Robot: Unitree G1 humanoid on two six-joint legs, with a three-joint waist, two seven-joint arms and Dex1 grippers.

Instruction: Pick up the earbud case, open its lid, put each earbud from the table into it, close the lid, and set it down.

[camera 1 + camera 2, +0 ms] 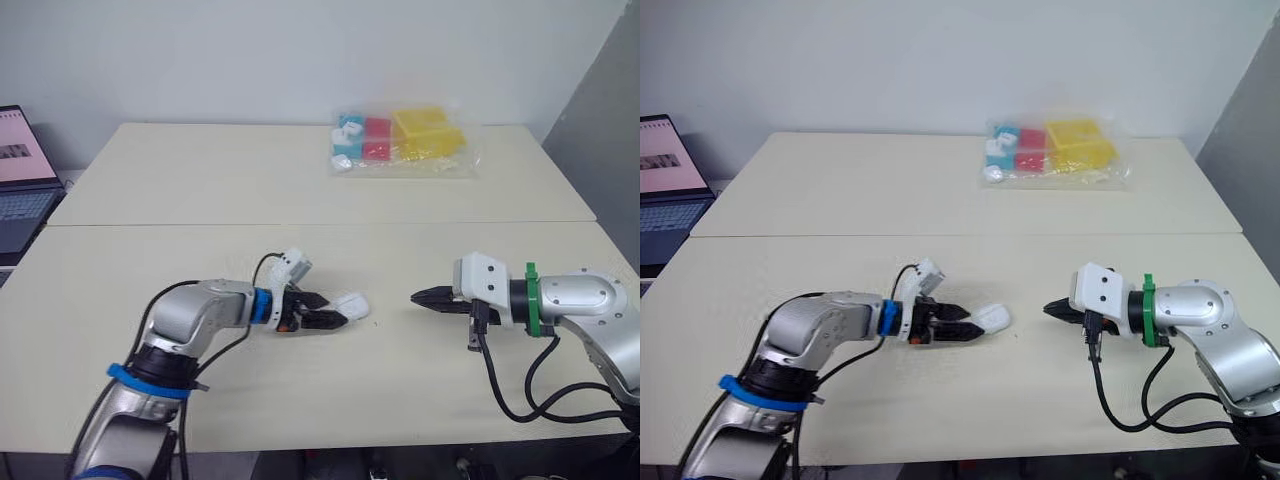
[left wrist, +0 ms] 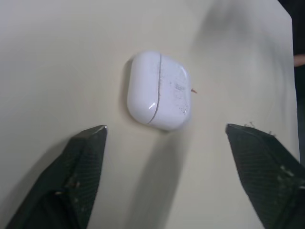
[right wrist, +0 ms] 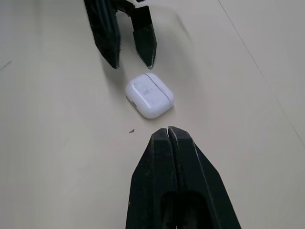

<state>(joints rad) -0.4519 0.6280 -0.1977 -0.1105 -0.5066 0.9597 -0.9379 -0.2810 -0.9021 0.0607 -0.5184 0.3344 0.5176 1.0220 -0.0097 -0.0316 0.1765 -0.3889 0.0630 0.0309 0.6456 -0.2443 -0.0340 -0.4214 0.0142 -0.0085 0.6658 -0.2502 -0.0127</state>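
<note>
Left eye view: a pale beige table (image 1: pixel 300 190) seen from above, with a robot arm reaching in from each near corner. A small white earbud case (image 1: pixel 350 306) lies flat on the table well back from the front edge, roughly in the middle between the two arms. Its lid is closed, and a thin seam runs across the shell.

The left gripper (image 1: pixel 334 310) points right toward the case. Its two black fingers (image 2: pixel 86 162) are spread wide apart and hold nothing. The left wrist view shows the case lying just past the fingertips, in line with the gap between them, not yet inside it.

The right gripper (image 1: pixel 418 296) points left toward the case from the other side. Its two fingers are pressed together into a single point, with nothing between them. The right wrist view shows a strip of bare table between that point and the case, so the two are near but apart.

At the back of the table, right of centre, lies a clear plastic bag (image 1: pixel 405 140) of yellow, red and blue items. An open laptop (image 1: pixel 20 185) sits at the far left edge.
</note>
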